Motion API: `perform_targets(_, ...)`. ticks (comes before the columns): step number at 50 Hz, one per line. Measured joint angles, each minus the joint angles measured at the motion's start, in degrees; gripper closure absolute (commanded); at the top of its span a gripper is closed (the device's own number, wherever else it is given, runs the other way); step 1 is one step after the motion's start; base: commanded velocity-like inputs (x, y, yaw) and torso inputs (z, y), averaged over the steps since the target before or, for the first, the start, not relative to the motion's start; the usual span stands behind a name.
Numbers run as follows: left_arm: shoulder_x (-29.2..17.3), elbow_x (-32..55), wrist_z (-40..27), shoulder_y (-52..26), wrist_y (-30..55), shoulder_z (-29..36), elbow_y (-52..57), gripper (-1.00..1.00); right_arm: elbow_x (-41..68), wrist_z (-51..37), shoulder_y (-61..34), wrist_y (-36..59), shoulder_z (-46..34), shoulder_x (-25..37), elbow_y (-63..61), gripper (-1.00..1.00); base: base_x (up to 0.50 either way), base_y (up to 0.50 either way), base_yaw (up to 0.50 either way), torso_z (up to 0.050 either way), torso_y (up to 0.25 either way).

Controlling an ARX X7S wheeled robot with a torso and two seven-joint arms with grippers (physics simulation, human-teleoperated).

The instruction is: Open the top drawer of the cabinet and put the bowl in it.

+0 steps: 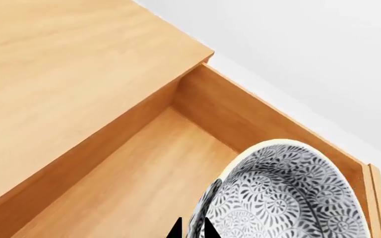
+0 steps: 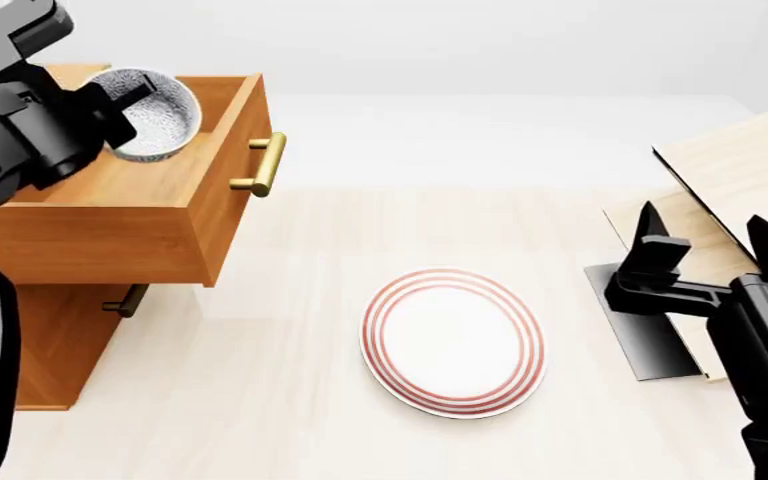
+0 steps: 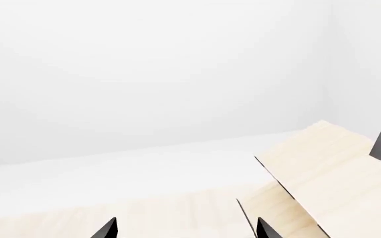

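Note:
The top drawer of the orange-brown cabinet stands pulled open, its brass handle facing right. My left gripper is shut on the rim of the speckled bowl, holding it tilted over the drawer's open box. In the left wrist view the bowl hangs above the drawer floor, its rim pinched between my left gripper. My right gripper is open and empty at the far right, its fingertips wide apart.
A white plate with red rings lies on the pale table in the middle. A pale tilted-board rack on a dark base stands at the right, just behind my right gripper. A lower drawer's handle shows under the open drawer.

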State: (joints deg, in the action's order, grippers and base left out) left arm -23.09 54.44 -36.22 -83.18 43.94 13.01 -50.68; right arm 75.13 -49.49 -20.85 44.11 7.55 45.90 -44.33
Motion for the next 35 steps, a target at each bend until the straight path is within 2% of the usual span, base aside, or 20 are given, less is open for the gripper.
perform_targets(33,1.3,-3.9,3.1,-0.1,-7.8,1.1,-9.2,1.00,-1.0,0.2,0.0,-0.2,-1.2,-0.4,0.6,-1.00,0.00,0.00,0.00,0.000,0.000)
perform_targets(34,1.4,-4.0,3.2,-0.2,-8.0,1.2,-9.5,-1.00,-1.0,0.2,0.0,-0.2,-1.2,-0.4,0.6,-1.00,0.00,0.00,0.00,0.000,0.000)
perform_targets(35,1.4,-4.1,3.4,-0.3,-8.2,1.2,-9.8,-1.00,-1.0,0.2,-0.1,-0.2,-1.3,-0.4,0.7,-1.00,0.00,0.00,0.00,0.000,0.000)
